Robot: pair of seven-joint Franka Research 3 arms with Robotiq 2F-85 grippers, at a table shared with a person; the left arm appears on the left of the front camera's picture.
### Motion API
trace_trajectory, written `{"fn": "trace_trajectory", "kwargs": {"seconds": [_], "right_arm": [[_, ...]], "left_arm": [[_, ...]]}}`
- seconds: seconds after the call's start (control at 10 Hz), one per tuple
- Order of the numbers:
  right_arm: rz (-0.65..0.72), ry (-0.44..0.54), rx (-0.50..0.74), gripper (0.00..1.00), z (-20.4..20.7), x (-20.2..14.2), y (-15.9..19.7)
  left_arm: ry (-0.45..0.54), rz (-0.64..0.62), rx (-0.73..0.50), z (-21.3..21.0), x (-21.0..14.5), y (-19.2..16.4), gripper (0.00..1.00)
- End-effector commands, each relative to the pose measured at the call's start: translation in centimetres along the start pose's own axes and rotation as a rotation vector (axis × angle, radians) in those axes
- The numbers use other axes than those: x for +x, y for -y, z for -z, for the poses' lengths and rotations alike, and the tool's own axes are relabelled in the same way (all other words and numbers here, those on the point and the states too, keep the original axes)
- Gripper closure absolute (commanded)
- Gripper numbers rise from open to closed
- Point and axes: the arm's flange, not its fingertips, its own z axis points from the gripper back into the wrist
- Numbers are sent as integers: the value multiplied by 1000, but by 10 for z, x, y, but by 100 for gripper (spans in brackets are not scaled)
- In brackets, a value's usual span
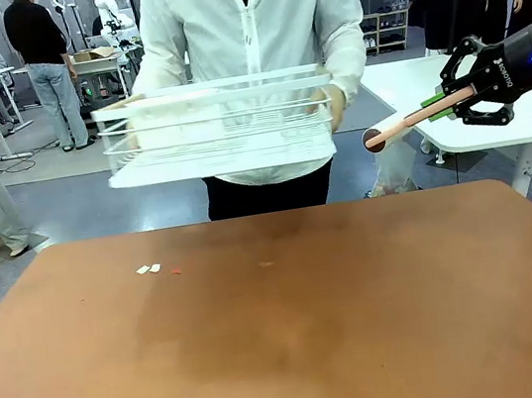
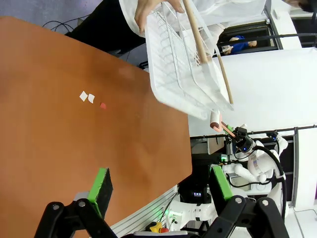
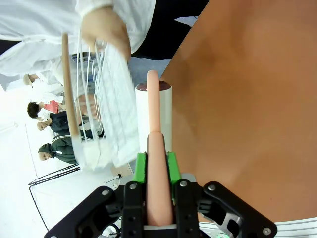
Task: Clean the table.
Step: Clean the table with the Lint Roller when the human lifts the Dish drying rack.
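The reddish-brown table (image 1: pixel 299 354) carries a few small white and red scraps (image 1: pixel 154 269) at its far left; they also show in the left wrist view (image 2: pixel 88 97). A person at the far side holds a white wire basket (image 1: pixel 216 131) in both hands above the table's far edge. My right gripper (image 1: pixel 444 102) is raised at the right, beyond the table's far right corner, shut on the pink handle of a lint roller (image 1: pixel 400 126) that points toward the basket. The right wrist view shows the roller's white roll (image 3: pixel 166 111) ahead of the gripper (image 3: pixel 154 161). My left gripper (image 2: pixel 159 184) stands open, nothing between its pads.
A white-topped table (image 1: pixel 504 118) stands behind my right gripper. The basket (image 2: pixel 183 64) has wooden handles. Other people stand in the background at the left. The table's (image 2: pixel 49 148) near and middle area holds nothing.
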Motion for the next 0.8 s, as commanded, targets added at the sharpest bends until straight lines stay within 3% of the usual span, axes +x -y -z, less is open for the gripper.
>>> {"fn": "trace_trajectory", "kwargs": {"seconds": [0.0, 0.7], "right_arm": [[-1, 0, 1, 100, 0, 0, -1], [-1, 0, 1, 100, 0, 0, -1]], "left_arm": [[1, 5, -15, -2, -1, 0, 0], [1, 5, -15, -2, -1, 0, 0]]}}
